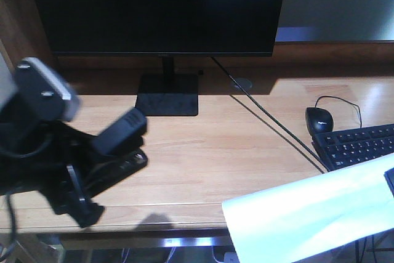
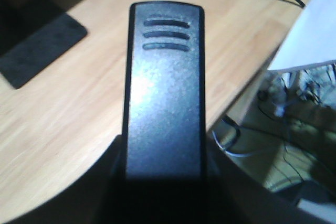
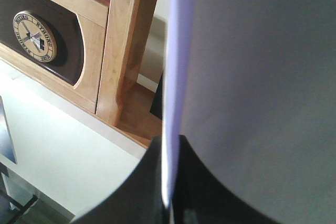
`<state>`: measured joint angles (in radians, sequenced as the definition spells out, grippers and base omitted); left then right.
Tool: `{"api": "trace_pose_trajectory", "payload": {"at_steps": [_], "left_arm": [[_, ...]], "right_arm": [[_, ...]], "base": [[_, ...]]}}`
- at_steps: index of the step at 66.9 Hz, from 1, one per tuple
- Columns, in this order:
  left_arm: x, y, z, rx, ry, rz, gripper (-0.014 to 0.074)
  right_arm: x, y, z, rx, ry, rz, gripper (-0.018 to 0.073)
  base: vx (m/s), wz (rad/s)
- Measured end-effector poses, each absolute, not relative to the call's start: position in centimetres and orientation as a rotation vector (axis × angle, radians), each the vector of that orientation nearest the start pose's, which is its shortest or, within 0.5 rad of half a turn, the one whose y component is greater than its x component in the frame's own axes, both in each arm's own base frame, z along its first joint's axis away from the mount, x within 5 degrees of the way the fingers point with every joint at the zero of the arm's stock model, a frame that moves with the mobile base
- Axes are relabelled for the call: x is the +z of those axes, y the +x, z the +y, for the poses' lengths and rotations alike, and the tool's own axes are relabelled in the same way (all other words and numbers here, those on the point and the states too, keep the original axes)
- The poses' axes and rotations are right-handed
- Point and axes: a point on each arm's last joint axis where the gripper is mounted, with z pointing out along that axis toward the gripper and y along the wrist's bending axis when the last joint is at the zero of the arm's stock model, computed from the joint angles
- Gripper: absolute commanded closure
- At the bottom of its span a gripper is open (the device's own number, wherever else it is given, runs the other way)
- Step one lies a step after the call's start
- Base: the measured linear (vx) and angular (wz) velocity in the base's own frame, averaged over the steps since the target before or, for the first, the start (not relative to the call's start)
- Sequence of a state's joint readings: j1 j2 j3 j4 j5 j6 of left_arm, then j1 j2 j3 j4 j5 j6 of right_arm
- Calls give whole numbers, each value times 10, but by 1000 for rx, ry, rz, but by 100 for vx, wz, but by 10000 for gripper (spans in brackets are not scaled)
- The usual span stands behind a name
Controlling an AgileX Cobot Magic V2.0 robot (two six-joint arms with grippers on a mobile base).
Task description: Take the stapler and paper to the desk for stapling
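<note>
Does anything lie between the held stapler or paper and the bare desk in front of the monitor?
Nothing visible does. The stapler hangs over bare desk left of centre, and the paper overhangs the front edge on the right. The keyboard, mouse and a cable lie to the right, clear of that stretch.

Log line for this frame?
left gripper: shut on stapler, over desk | right gripper: shut on paper, at desk front edge | stapling: not begun

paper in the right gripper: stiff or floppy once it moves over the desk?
Likely floppy: the paper is pinched near one edge by the right gripper, and its free end looks bowed. Probably light, so it may slide on the smooth desk once released. The thin edge suggests it creases easily.
</note>
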<state>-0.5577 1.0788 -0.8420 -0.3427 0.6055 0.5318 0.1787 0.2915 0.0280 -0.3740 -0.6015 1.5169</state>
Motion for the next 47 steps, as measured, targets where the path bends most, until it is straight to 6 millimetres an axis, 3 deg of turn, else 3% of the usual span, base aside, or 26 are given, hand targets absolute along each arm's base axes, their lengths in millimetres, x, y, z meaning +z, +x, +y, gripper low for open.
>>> {"api": "trace_pose_trajectory", "payload": {"at_steps": [13, 24, 35, 47], "left_arm": [[289, 204, -158, -430, 1195, 2065, 603], [265, 221, -169, -455, 1335, 2037, 603], [243, 242, -162, -548, 1321, 2075, 603], [231, 268, -136, -589, 1252, 2060, 603]], "right_arm": [[234, 69, 32, 1313, 486, 1267, 564], [234, 69, 32, 1313, 486, 1267, 564], [234, 69, 32, 1313, 486, 1267, 564], [234, 69, 32, 1313, 486, 1267, 564]], "base": [[0, 0], [0, 0], [0, 0], [0, 0]]}}
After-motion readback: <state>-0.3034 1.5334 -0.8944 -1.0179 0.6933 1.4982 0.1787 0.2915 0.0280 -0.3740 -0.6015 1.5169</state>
